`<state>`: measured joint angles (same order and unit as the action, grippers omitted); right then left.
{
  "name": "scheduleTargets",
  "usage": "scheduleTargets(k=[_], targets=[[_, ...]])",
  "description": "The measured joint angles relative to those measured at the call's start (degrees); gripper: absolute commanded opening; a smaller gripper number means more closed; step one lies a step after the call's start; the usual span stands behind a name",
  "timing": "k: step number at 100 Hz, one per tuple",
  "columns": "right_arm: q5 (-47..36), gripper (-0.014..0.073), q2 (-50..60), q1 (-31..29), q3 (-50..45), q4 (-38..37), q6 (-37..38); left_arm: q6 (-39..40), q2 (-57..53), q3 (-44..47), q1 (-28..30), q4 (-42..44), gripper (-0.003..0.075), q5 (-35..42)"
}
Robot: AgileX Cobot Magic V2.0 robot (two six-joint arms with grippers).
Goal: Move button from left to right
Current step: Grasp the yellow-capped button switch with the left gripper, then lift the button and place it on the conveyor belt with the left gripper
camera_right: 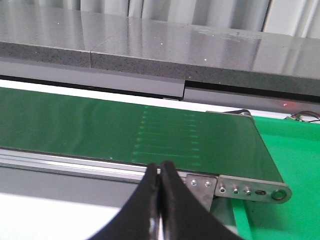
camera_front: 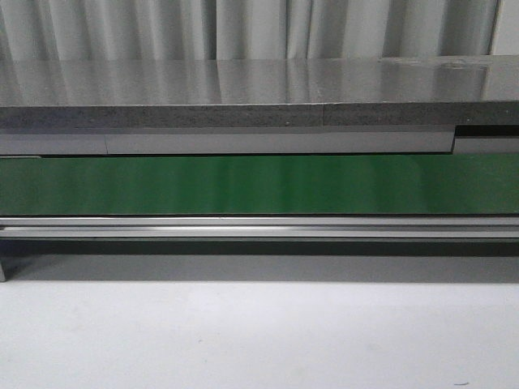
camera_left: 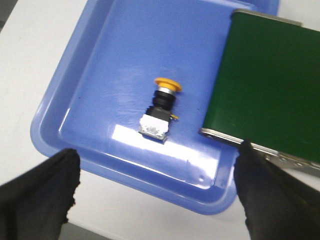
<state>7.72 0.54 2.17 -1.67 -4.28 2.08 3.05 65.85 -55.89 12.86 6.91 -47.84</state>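
The button (camera_left: 161,109) lies on its side in a blue tray (camera_left: 90,75), its orange-yellow cap pointing away from a black body with a pale base. My left gripper (camera_left: 157,175) hangs above the tray's near rim, open wide, with nothing between its black fingers (camera_left: 42,190). It is apart from the button. In the right wrist view my right gripper (camera_right: 160,167) is shut and empty, in front of the green conveyor belt (camera_right: 125,130). Neither gripper nor the button shows in the front view.
The green belt (camera_front: 259,185) runs across the front view below a grey stone-like shelf (camera_front: 243,89). The belt's end (camera_left: 270,75) overhangs the tray beside the button. A green bin (camera_right: 295,165) sits past the belt's right end with its metal bracket (camera_right: 250,190).
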Motion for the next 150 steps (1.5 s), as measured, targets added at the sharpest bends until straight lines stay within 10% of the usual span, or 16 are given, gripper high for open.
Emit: scheduleTargets(k=[54, 118, 150], targets=[[0.00, -0.0068, 0.00, 0.00, 0.00, 0.00, 0.00, -3.05, 31.13, -9.10, 3.00, -2.66, 0.0590, 5.10], [0.00, -0.0068, 0.00, 0.00, 0.00, 0.00, 0.00, -4.65, 41.63, -10.82, 3.00, -3.37, 0.0585, 8.25], [0.00, -0.0068, 0.00, 0.00, 0.00, 0.00, 0.00, -4.65, 42.75, -10.94, 3.04, -3.65, 0.0264, 9.45]])
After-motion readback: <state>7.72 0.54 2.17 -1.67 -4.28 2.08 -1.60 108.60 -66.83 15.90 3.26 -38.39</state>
